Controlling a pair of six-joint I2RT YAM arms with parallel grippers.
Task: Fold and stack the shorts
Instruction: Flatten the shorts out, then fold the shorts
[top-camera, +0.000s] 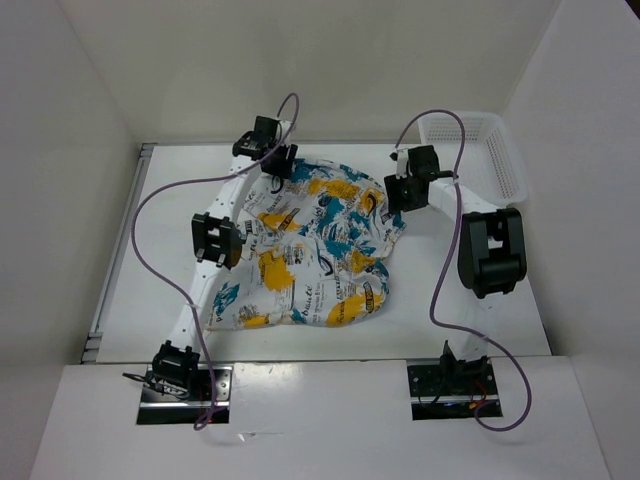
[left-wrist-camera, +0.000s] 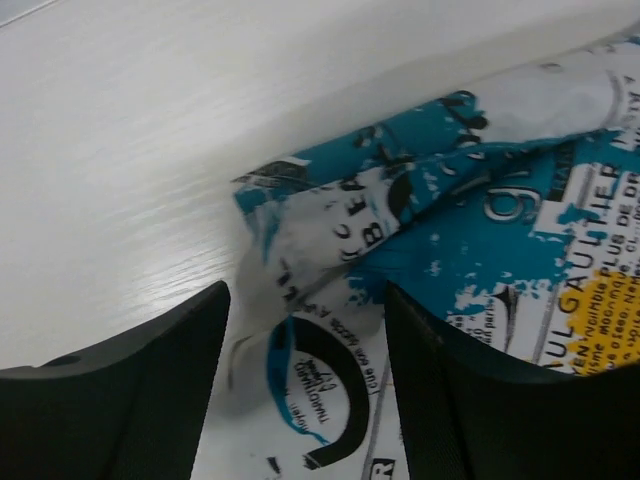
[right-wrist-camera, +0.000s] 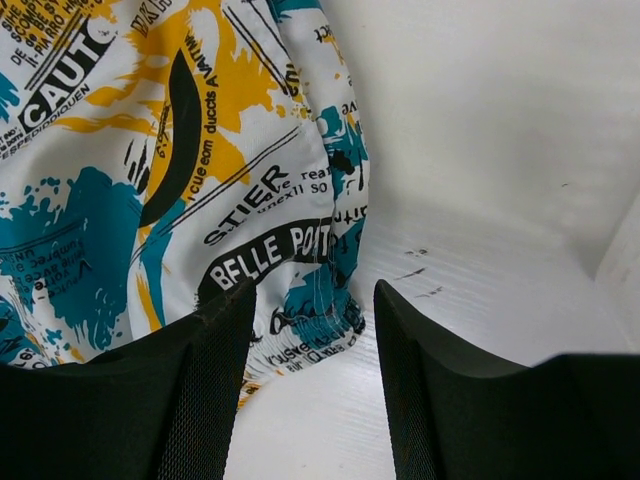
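Black left claw (left-wrist-camera: 305, 300) and right claw (right-wrist-camera: 315, 295), both spread, reach over shorts (top-camera: 310, 260).

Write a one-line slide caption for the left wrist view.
Open left gripper straddles a bunched corner of the shorts on the table.

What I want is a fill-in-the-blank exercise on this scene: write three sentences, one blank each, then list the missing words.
1. The shorts lie crumpled on the ___, outside the basket.
2. The basket stands at the far ___ corner.
3. The left gripper and the right gripper both have their jaws ___, with shorts fabric between them.
Missing words: table; right; open.
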